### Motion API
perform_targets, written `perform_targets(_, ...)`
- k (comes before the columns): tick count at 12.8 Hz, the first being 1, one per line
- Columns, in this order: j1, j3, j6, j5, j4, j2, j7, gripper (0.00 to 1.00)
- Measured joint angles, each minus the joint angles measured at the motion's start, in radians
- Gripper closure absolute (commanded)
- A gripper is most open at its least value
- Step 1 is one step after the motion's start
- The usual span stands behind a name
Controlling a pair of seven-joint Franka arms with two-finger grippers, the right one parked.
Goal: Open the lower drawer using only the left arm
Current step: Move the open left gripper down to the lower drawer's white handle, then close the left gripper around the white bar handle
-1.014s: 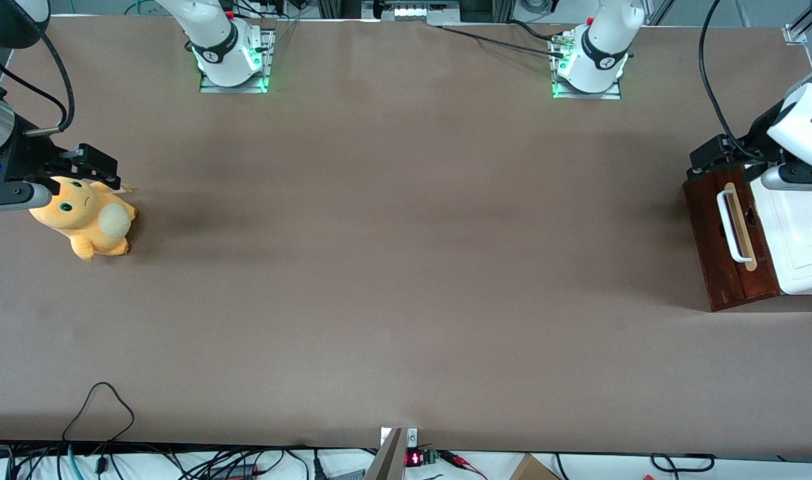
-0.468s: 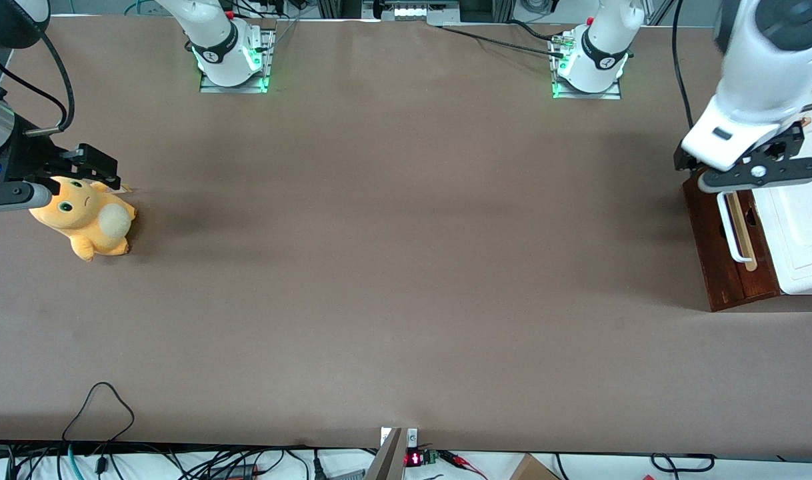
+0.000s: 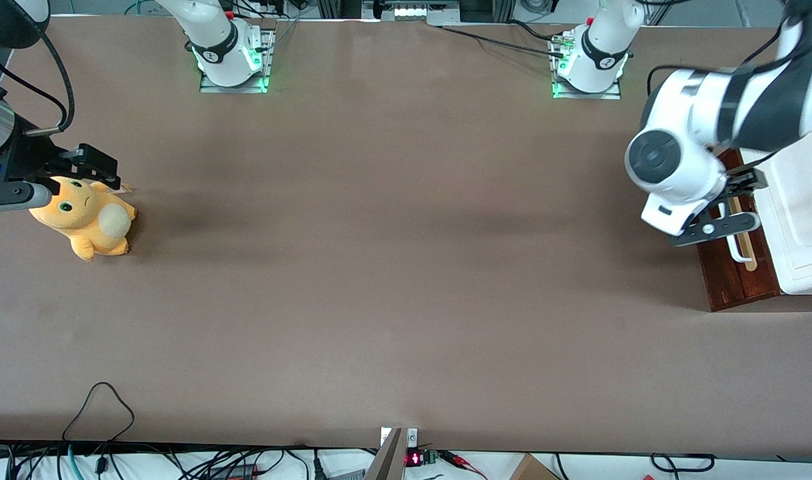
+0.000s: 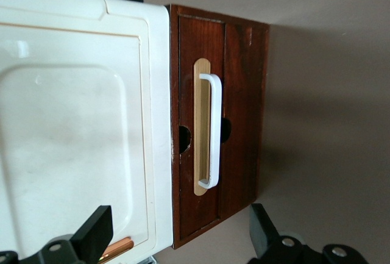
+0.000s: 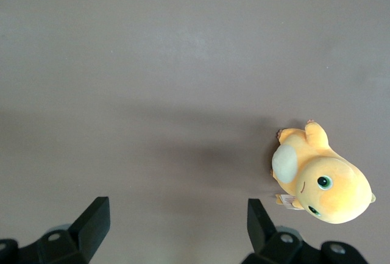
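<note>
The lower drawer (image 3: 739,273) shows its dark red-brown front with a white loop handle (image 3: 737,251) on a pale strip, at the working arm's end of the table. No pale inside shows, and the front (image 4: 241,124) lies against the cabinet. The left arm (image 3: 686,160) bends over the drawer's front, hiding part of it. Its gripper (image 3: 736,195) hangs above the front and handle (image 4: 213,130). In the wrist view the gripper (image 4: 177,239) is open, its black fingers (image 4: 94,233) wide apart and holding nothing, one over the cabinet top and one over the table.
A white moulded cabinet top (image 3: 803,227) with a copper-coloured slot (image 4: 116,249) sits above the drawer. An orange plush toy (image 3: 86,217) lies toward the parked arm's end of the table. Brown table (image 3: 393,267) spreads in front of the drawer.
The left arm has lowered its gripper and moved it a little sideways; its wrist now covers part of the drawer front. The drawer has not moved.
</note>
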Motion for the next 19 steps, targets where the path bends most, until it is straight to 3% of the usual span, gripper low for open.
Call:
perform_targets(5,0.005,-0.011,-0.059,0.228,-0.101,0.13,-0.18,0.04)
perform_targets(10,0.02,-0.012,-0.098,0.362,-0.137,0.265,-0.252,0.05)
perform_targets(12,0.034,-0.012,-0.14,0.452,-0.139,0.306,-0.291,0.08)
perform_targets(14,0.041,-0.012,-0.173,0.516,-0.143,0.349,-0.335,0.15)
perform_targets(17,0.042,-0.013,-0.191,0.569,-0.146,0.378,-0.352,0.42)
perform_targets(19,0.051,-0.013,-0.192,0.596,-0.146,0.381,-0.353,0.42)
